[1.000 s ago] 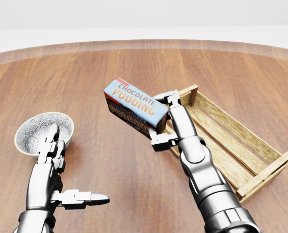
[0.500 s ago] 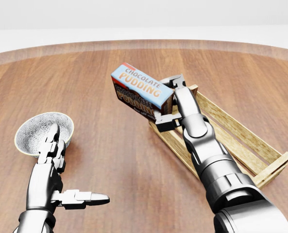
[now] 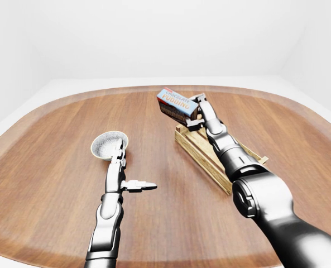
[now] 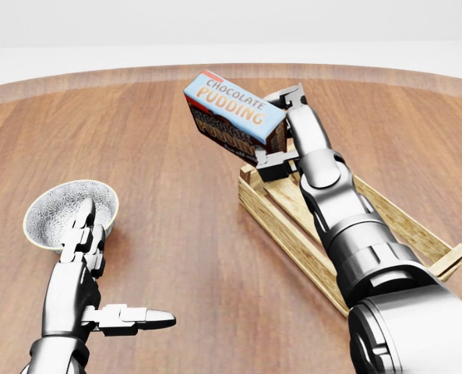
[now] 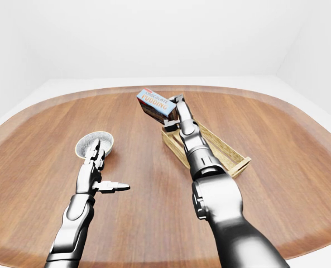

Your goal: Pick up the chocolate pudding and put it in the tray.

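The chocolate pudding box (image 4: 232, 117), blue on top with a dark side, hangs tilted in the air above the upper left end of the wooden slatted tray (image 4: 285, 226). My right hand (image 4: 281, 132) is shut on the box's right end, one finger over the top and one under it. The tray lies slantwise on the wooden table, running down to the right in the head view; my right forearm covers much of it. My left hand (image 4: 98, 265) hovers low at the left, open, fingers spread and thumb pointing right, holding nothing.
A white patterned bowl (image 4: 59, 210) sits on the table just above my left hand. The round wooden table (image 3: 53, 139) has a raised rim, with white floor and walls beyond it.
My right arm has carried the pudding box up and to the right, from beside the tray's left end to above it. The left hand and bowl have not moved.
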